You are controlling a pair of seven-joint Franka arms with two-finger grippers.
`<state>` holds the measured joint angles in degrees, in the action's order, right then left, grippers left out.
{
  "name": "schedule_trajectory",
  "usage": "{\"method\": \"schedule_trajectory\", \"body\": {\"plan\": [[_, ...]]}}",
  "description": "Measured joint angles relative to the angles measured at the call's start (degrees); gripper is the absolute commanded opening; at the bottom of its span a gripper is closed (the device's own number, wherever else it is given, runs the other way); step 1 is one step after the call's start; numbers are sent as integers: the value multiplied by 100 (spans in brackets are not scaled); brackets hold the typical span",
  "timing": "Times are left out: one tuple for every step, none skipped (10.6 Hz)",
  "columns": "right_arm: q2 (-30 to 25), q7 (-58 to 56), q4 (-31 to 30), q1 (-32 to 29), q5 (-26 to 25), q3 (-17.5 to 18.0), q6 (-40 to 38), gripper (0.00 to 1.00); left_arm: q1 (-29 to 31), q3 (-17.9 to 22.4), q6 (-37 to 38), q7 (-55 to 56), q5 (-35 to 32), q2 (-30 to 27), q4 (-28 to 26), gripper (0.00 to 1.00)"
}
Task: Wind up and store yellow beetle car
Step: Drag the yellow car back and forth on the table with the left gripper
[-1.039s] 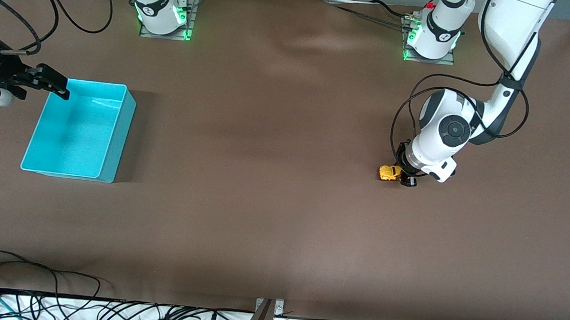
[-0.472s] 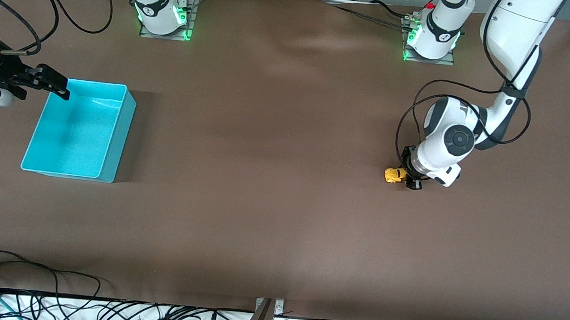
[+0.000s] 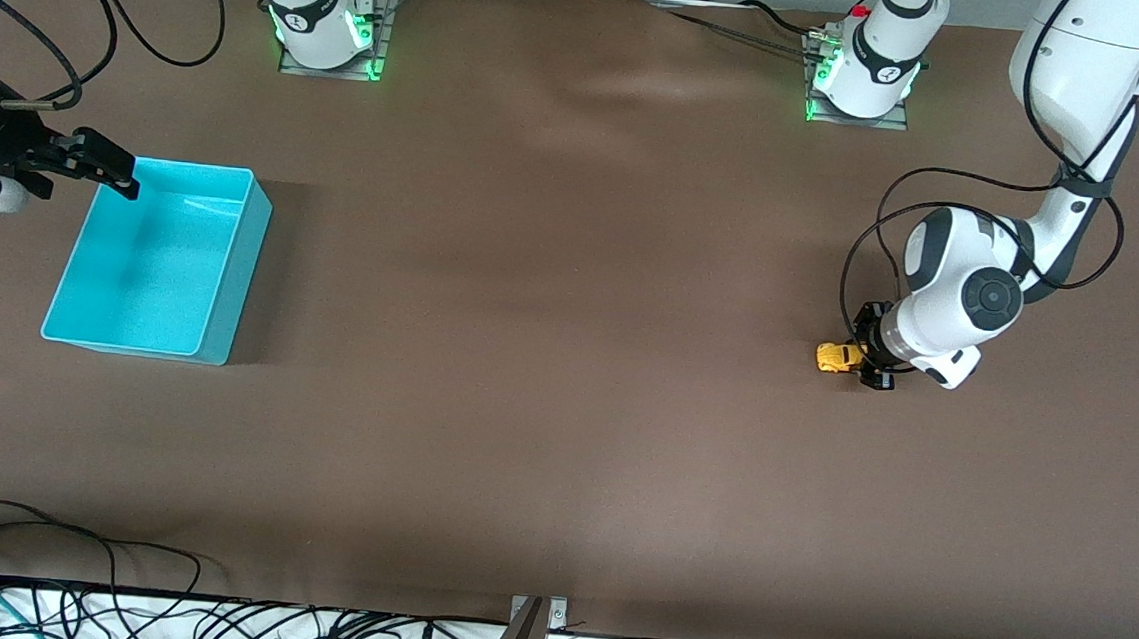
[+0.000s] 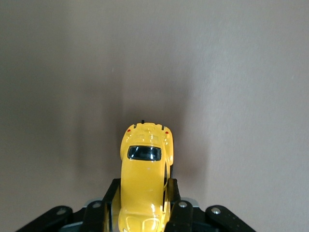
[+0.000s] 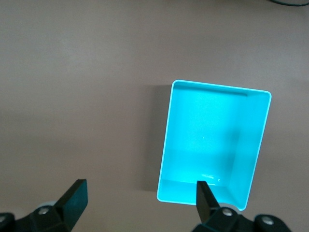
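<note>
Jaws of left gripper (image 4: 144,212) clamp glossy rounded yellow beetle car (image 4: 145,181).

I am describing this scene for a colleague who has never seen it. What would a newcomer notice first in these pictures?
First, the yellow beetle car, a small bright spot on the brown table toward the left arm's end, clamped by the shut left gripper. Next, the turquoise bin toward the right arm's end, with nothing visible inside. The right gripper waits open over the bin's edge.
</note>
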<state>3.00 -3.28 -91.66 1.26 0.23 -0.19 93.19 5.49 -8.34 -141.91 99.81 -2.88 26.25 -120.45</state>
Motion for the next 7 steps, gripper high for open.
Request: {"method": "schedule_trajectory", "body": {"plan": [[0,0,0,0,0,0,0,100,139,6,11,-146,-48,-1,0,0],[0,0,0,0,0,0,0,100,298,14,15,-246,-183,-1,0,0],[0,0,0,0,0,0,0,100,469,19,14,-308,-318,-1,1,0],[0,0,0,0,0,0,0,100,617,29,9,-403,-384,4,5,0],[0,0,0,0,0,0,0,100,715,43,9,-510,-387,8,14,0],[0,0,0,-1,0,0,0,100,784,48,8,-586,-387,12,21,0],[0,0,0,-1,-1,0,0,100,825,54,8,-640,-387,14,27,0]]}}
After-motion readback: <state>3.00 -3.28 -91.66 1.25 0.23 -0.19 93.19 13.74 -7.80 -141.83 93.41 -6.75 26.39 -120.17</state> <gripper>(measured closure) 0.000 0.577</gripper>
